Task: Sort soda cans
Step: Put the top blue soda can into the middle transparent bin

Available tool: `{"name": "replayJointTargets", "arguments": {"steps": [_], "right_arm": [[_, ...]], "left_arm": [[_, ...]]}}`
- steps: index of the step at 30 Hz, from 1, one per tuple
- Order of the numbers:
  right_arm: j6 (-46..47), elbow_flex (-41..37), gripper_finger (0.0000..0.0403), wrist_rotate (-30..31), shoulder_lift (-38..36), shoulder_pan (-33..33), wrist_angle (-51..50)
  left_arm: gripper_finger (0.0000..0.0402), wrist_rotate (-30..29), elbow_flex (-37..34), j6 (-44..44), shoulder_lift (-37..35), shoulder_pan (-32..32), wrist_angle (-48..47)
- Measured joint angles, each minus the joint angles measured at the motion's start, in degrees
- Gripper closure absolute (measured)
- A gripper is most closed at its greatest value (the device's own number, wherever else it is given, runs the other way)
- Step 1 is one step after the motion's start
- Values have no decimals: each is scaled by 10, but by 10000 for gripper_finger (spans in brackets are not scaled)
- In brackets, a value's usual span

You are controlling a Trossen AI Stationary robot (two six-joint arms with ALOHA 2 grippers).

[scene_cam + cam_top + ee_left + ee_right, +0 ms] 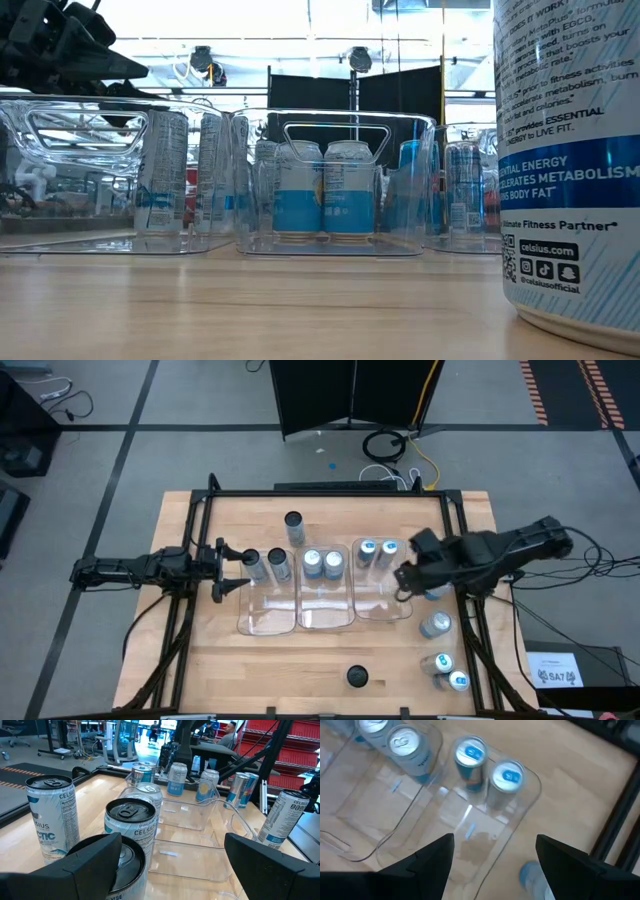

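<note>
The wooden desk (330, 650) carries three clear trays (325, 615) side by side at its middle. The left arm's jaws (232, 570) stand released beside the left tray, just short of its two dark-topped cans (266, 565). The right arm's jaws (405, 582) hang open and empty over the right tray, near its two blue-topped cans (490, 772). The middle tray holds two silver cans (322, 563). More cans (440, 650) stand loose at the desk's right edge.

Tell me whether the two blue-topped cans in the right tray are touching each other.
Apart. The right wrist view shows a gap between the two blue-topped cans in the right tray.
</note>
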Motion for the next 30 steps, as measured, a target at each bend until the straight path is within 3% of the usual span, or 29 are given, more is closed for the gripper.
{"name": "replayJointTargets", "arguments": {"steps": [7,14,22,30], "right_arm": [[129,-148,128,-21,-104,33,-5],[142,-251,128,-35,-160,34,4],[157,-308,124,-90,-186,33,6],[154,-309,123,-89,-199,32,6]], "left_arm": [[39,0,0,0,0,0,0],[39,0,0,0,0,0,0],[39,0,0,0,0,0,0],[39,0,0,0,0,0,0]]}}
